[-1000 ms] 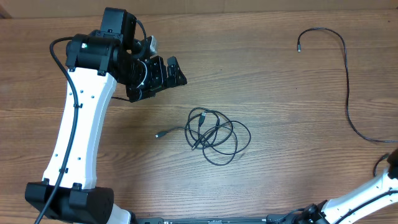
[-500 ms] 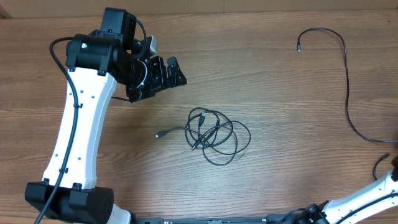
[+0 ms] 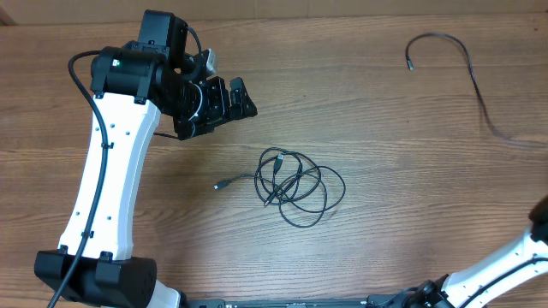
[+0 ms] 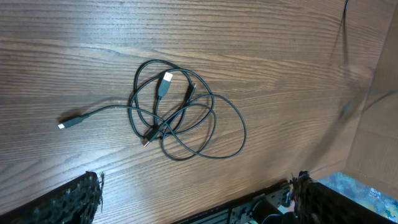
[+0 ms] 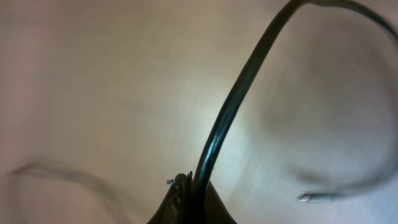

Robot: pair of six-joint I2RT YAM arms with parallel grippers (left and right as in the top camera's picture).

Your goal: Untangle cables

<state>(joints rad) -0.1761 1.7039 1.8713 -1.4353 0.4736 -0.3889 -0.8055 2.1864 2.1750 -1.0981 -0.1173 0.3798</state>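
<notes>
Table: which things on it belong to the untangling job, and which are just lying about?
Job:
- coiled bundle
- loose cable, pinched in the shut right tool
- left tool, open

Not the job:
- table
- arm wire, fixed to the left arm

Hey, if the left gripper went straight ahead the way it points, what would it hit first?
Likely the coiled cables lying on the table, though depth is unclear.
</notes>
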